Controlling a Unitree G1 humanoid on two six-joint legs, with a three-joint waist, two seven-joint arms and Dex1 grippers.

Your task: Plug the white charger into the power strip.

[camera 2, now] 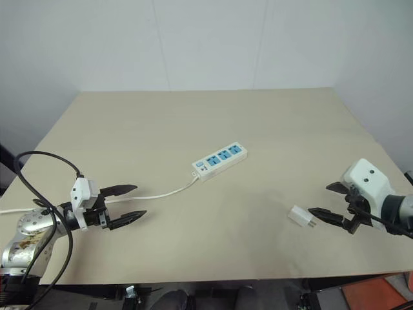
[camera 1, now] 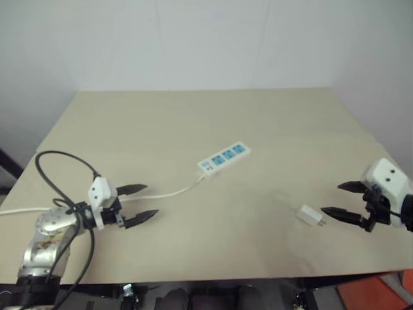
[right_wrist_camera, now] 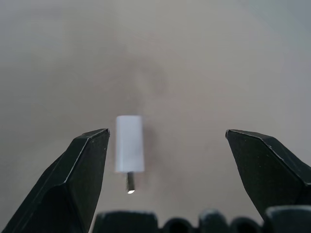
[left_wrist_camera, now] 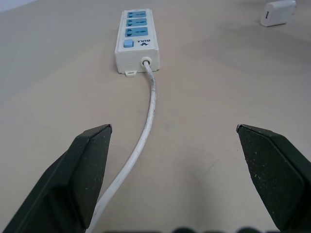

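Tan tabletop [camera 2: 271, 129] is carrying everything. Lying at four o'clock from the power strip [camera 2: 220, 159], well apart, the white charger [camera 2: 298, 216] is pointing its prongs at the right gripper [camera 2: 327, 201], whose fingers are standing wide apart, probably lining up to grasp. At eight o'clock, the left gripper [camera 2: 128, 203] is gaping empty over the strip's cord [camera 2: 164, 192].

One white charger [camera 2: 299, 216], one power strip [camera 2: 219, 159] with three blue sockets, one cord [camera 2: 158, 192], one table [camera 2: 193, 116], two grippers

Beige table [camera 2: 193, 129] w/ power strip [camera 2: 220, 159], cord [camera 2: 161, 192], white charger [camera 2: 299, 216].
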